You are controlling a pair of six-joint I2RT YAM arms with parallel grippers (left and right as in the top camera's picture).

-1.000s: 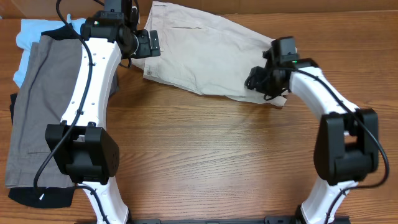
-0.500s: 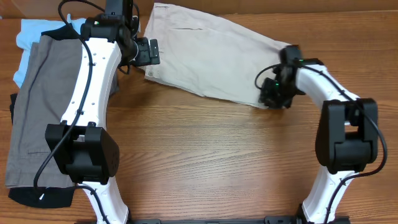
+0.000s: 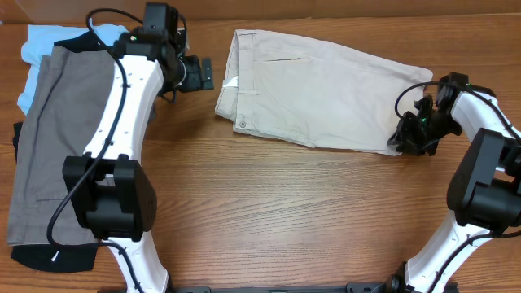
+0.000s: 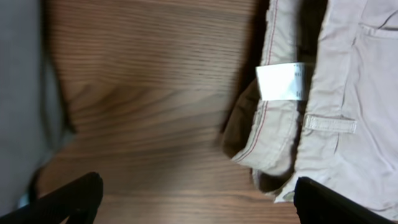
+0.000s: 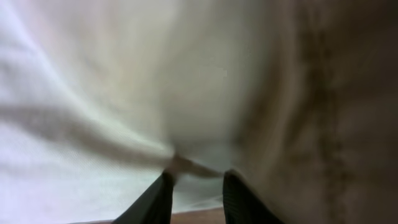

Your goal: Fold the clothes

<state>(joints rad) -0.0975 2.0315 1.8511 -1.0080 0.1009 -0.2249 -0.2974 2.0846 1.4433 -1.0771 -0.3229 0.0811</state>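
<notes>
Overhead, the shorts lie folded nearly flat on the table in the upper middle and right of the frame, with the waistband at their left end and the hem at lower right. The left gripper hangs just left of the waistband, jaws wide and holding nothing. The right gripper sits on the hem corner at far right, though this view cannot show whether it holds. A pile of other garments fills the left edge. I judge the step to be straightening the shorts after the first fold, which is already made. The next move likely calls for the left gripper to shift right, pinch the waistband edge and share the lift. The left wrist view adds what the overhead cannot. The white tag inside the waistband and a belt loop sit in the upper right. The band's corner is turned over, and bare wood lies between the widely spread fingers, so nothing is touched. The right wrist view, blurred, shows the fingers narrow at the bottom of the frame. A ridge of pale cloth shows between them, creases fanning away, but they stand apart and are opening, so this gripper does not hold the shorts.
</notes>
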